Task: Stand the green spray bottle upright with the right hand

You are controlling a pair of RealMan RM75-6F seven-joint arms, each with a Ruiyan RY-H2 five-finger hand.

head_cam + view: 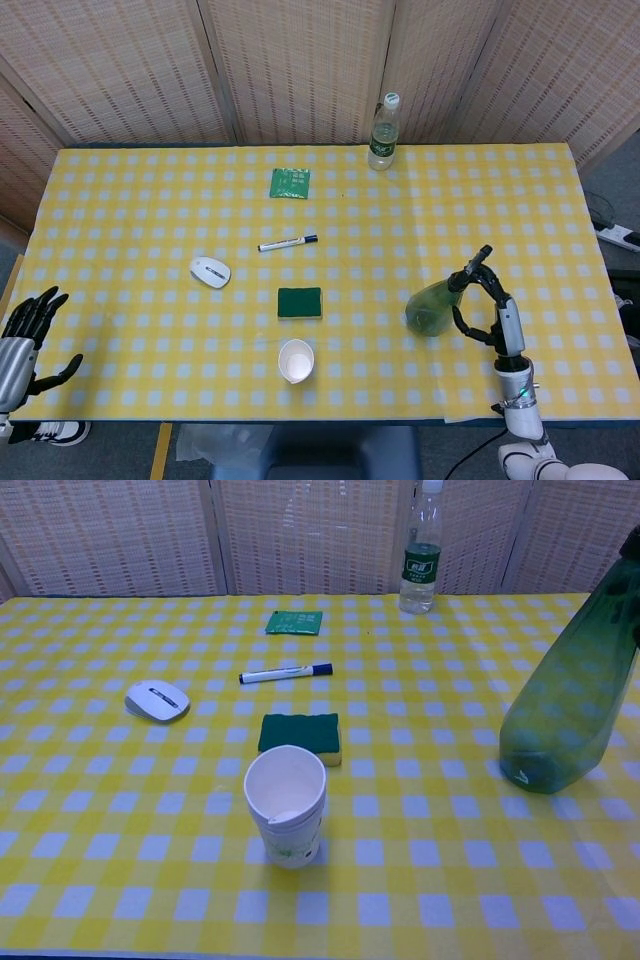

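The green spray bottle point(432, 306) stands near the table's right front, base on the checked cloth and leaning toward the right edge. Its black spray head point(481, 259) points up and right. My right hand point(492, 308) is just right of it, fingers curved around the bottle's neck and upper body. In the chest view the green spray bottle point(565, 705) leans right and its top runs out of frame; the hand is almost entirely outside that view. My left hand point(27, 336) hangs off the table's left front corner, fingers spread and holding nothing.
A paper cup point(296, 359) stands at the front centre, with a green sponge point(300, 302) behind it. A white mouse point(210, 271), a marker point(288, 243) and a green packet point(290, 183) lie further left and back. A water bottle point(383, 132) stands at the back edge.
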